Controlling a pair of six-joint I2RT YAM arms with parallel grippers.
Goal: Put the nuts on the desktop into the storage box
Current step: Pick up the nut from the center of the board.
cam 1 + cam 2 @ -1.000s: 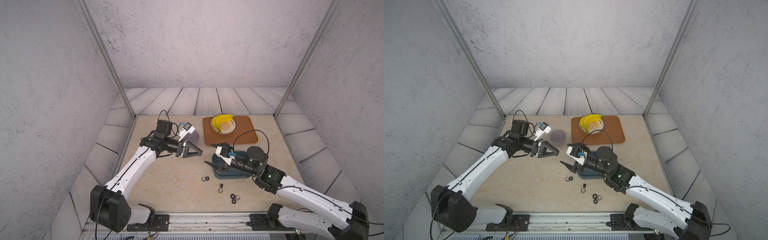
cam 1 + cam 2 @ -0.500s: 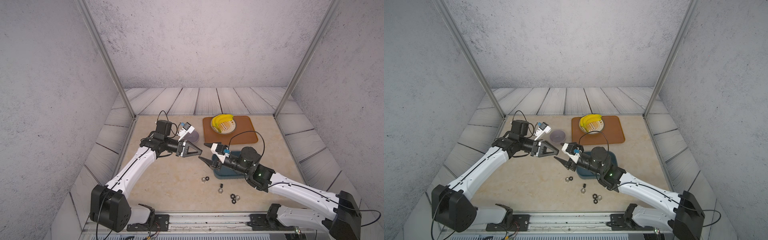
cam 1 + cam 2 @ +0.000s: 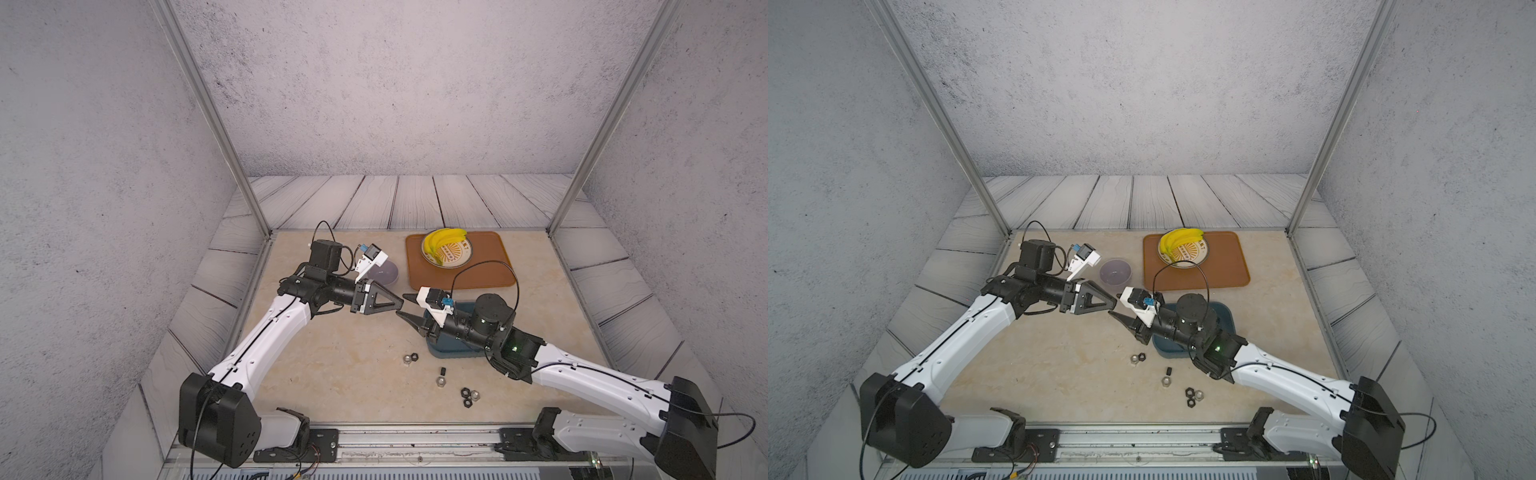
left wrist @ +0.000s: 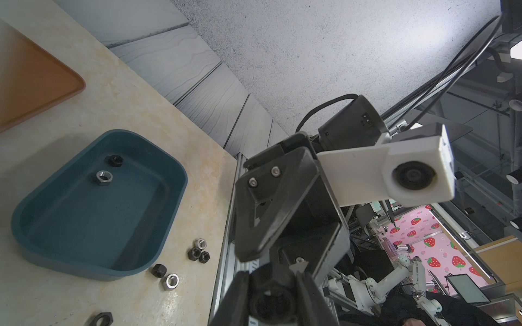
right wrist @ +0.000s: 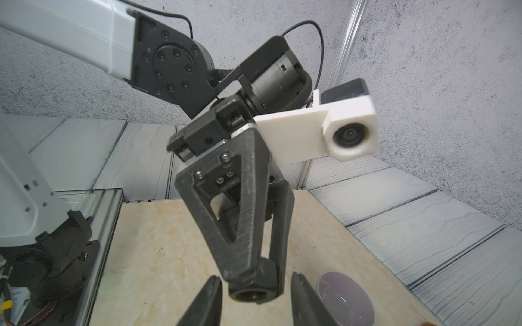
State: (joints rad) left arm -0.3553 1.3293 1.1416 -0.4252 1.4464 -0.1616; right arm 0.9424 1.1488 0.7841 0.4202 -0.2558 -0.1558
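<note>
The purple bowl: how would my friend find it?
Find the beige table, then the orange tray at its far edge. The bowl sits on the table just beside that tray, toward the left arm. It alone is pale purple; the round plate holds bananas.

Teal box (image 3: 451, 354) upright on beige desktop (image 3: 332, 374), frame centre-right; 2 nuts (image 4: 104, 177) inside, blk + silver. 7 loose nuts (image 3: 440, 381) just below it; 1 blk nut (image 5: 251, 293) held mid-air.

Robotics lab here: printed wall panels (image 3: 395, 83) on aluminium posts (image 3: 214, 120), a mounting rail (image 3: 415, 440), more robot arms (image 4: 395, 278) beyond.
</note>
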